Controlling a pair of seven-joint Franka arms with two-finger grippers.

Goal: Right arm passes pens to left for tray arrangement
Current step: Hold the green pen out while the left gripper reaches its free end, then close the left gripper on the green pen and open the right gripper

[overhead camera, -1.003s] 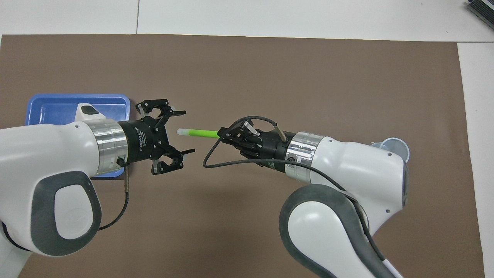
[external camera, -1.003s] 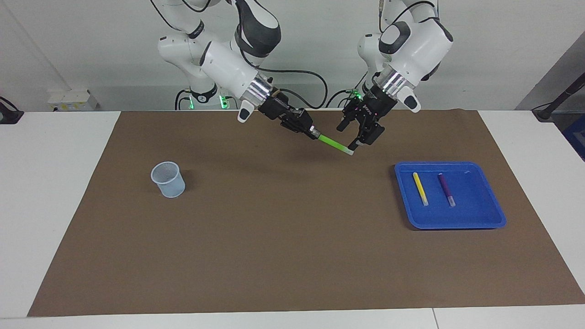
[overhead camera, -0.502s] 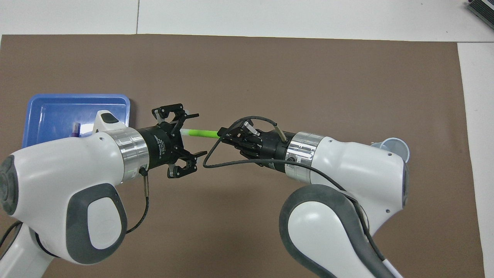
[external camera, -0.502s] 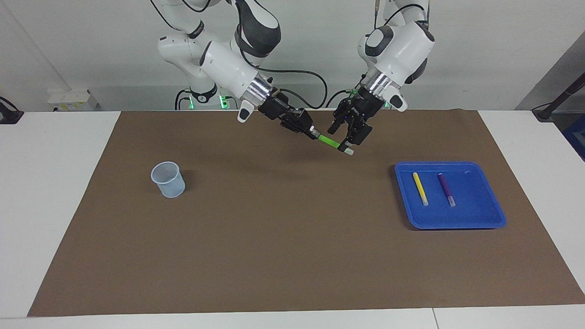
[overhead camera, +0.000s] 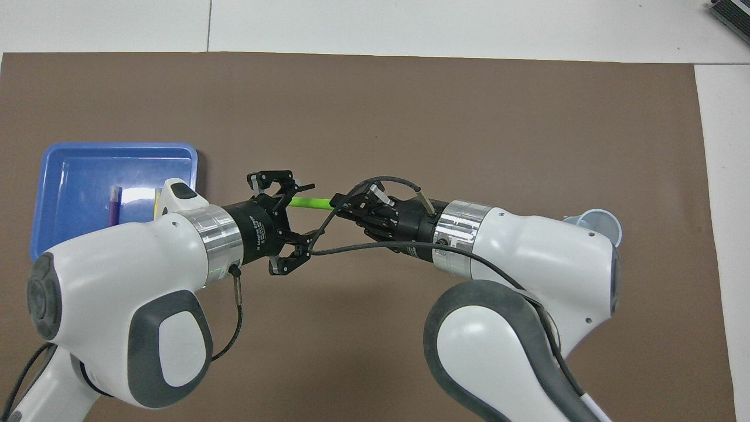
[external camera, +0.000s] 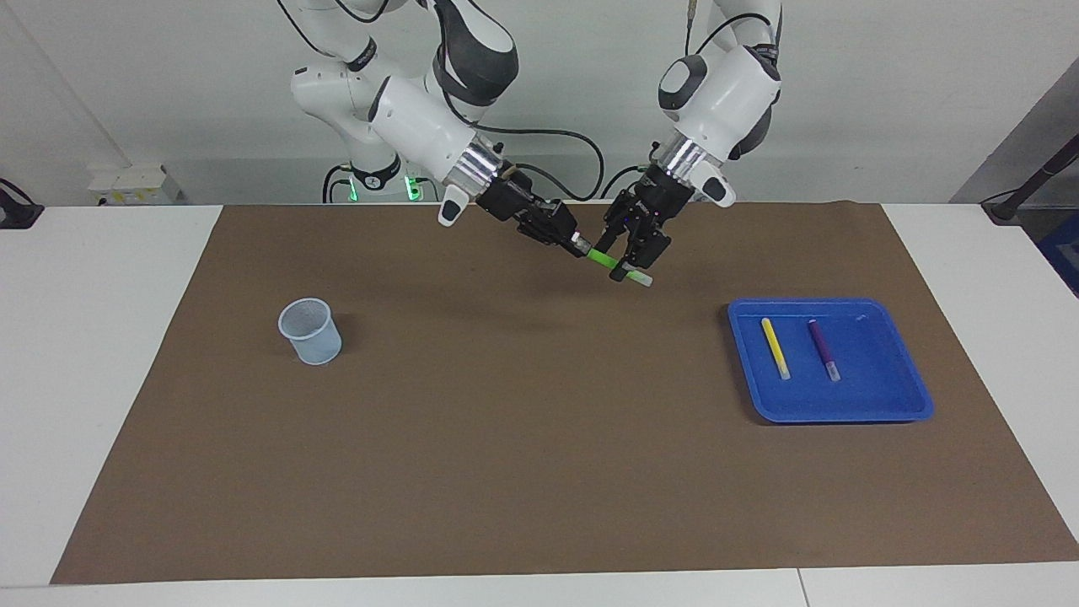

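right gripper is up over the brown mat, near the robots' edge at mid-table, clenched on one end of the green pen; the pen sticks out slanting down toward the left arm's end of the table, pale tip lowest. left gripper sits around the free part of that same pen, fingers on either side of it just short of the pale tip; they look partly closed, but i can't tell if they actually pinch the pen or only straddle it. in the overhead view the two grippers face each other almost nose to nose with the short green stretch bridging them. blue tray lies flat on the mat toward the left arm's end of the table, farther from the robots than the grippers. inside it the yellow pen and purple pen lie side by side, roughly parallel, apart from each other, pale tips pointing away from the robots. a small pale-blue cup stands upright on the mat toward the right arm's end, well apart from everything else. white table shows around the mat.
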